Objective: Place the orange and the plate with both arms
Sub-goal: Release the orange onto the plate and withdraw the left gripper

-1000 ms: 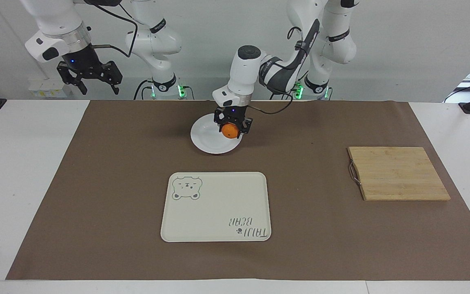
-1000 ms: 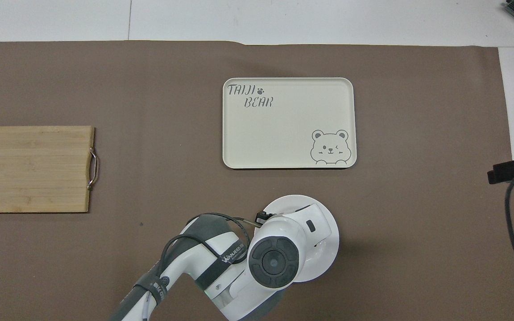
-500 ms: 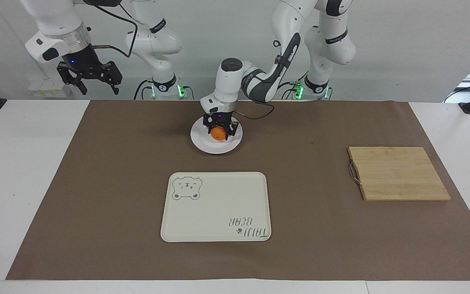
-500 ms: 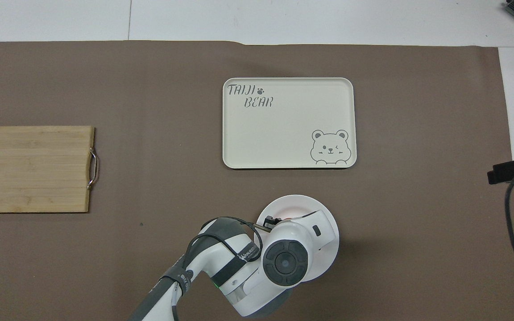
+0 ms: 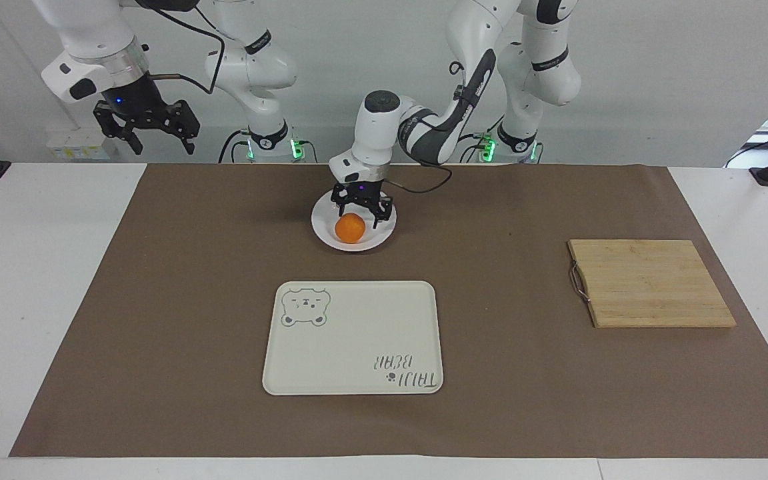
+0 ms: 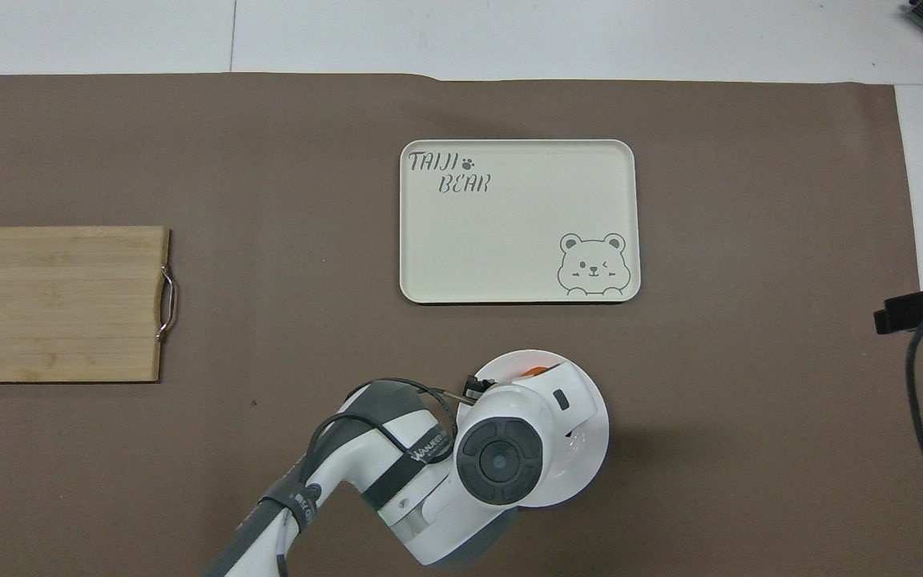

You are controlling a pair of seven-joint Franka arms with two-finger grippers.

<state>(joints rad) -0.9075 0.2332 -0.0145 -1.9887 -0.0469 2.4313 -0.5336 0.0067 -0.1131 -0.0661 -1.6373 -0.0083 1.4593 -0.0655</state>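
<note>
The orange (image 5: 350, 229) rests in the sunken centre of the white plate (image 5: 321, 231), which lies on the brown mat near the robots. My left gripper (image 5: 361, 208) hangs just above the orange with its fingers spread, apart from the fruit. In the overhead view the left arm's wrist covers most of the plate (image 6: 592, 449), and only a sliver of the orange (image 6: 536, 370) shows. My right gripper (image 5: 147, 135) waits raised and open over the table's edge at the right arm's end.
A cream tray with a bear drawing (image 5: 353, 337) lies on the mat, farther from the robots than the plate. A bamboo cutting board (image 5: 651, 283) with a metal handle lies toward the left arm's end.
The left gripper carried the orange over the plate, lowered it, opened and let it go. It now sits slightly above the fruit. The right arm has not moved.
</note>
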